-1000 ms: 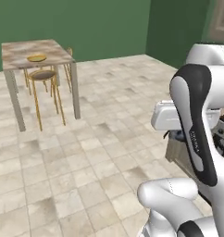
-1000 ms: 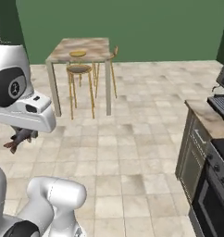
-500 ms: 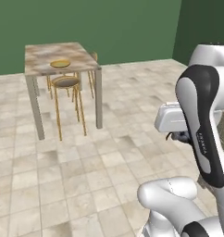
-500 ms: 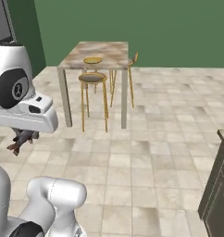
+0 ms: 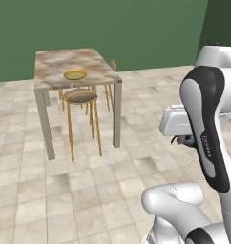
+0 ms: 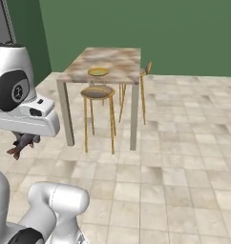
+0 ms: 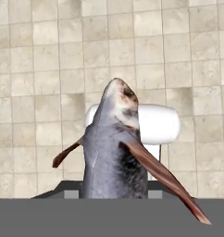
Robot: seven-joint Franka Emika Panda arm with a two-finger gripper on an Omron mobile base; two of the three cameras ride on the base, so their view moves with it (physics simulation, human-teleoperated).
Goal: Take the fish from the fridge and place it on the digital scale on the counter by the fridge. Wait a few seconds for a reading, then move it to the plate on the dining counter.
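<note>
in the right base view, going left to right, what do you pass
small dark grey fish hanging under the white arm → round brown-seated stool with thin yellow legs → round yellow plate on the marbled dining counter → yellow chair back past the table's right edge

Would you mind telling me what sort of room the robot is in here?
Most likely a kitchen's dining area: a marbled beige-brown table on thin grey legs holds a round yellow plate, with brass-legged stools tucked beside it on a beige tiled floor.

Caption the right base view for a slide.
Small dark grey fish in the shut gripper, facing marbled dining counter.
</note>
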